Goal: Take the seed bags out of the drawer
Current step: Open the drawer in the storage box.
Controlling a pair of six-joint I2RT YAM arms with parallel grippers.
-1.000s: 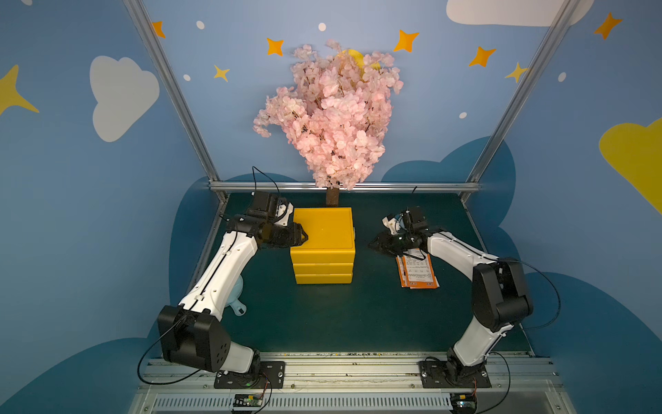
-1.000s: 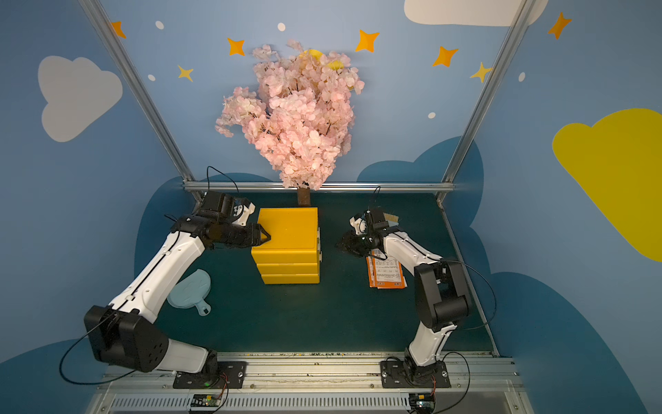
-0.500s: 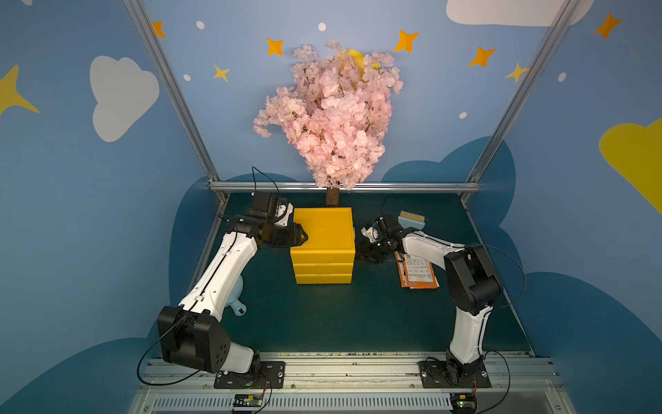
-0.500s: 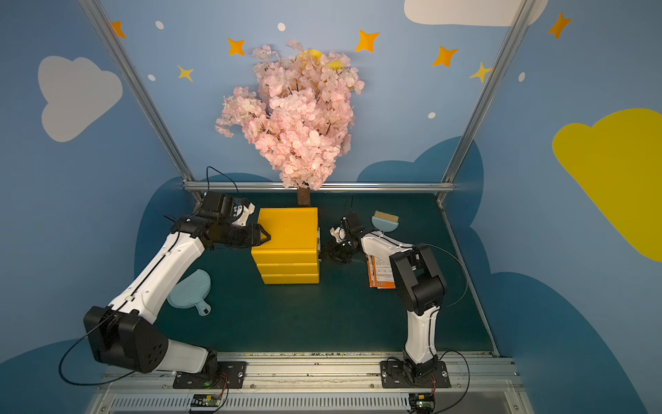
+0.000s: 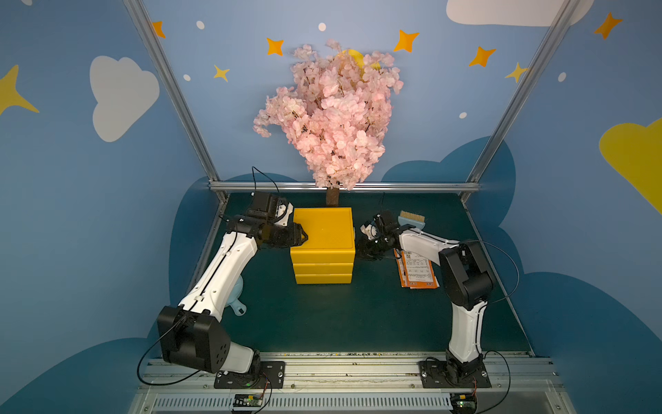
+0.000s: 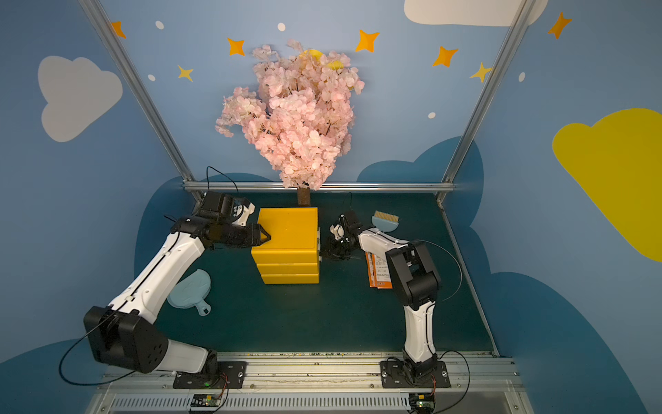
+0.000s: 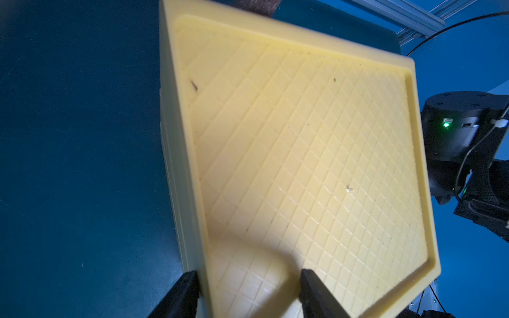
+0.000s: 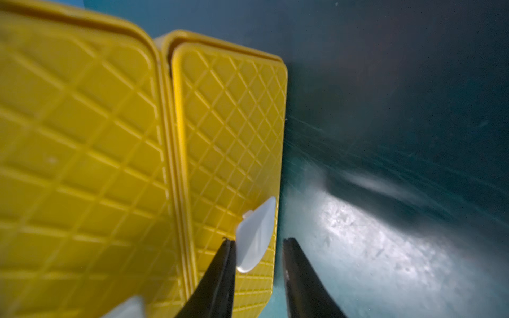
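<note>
My left gripper clamps the top edge of the yellow cabinet. My right gripper stands apart around a white drawer tab. The seed bags lie right of centre on the mat. They look light, slick and floppy, so I'd pinch an edge.

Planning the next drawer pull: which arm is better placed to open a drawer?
Right. The right gripper has open jaws straddling a pale handle tab on the front of the yellow drawer unit; the left gripper is clamped on the unit's top edge, bracing it.
</note>
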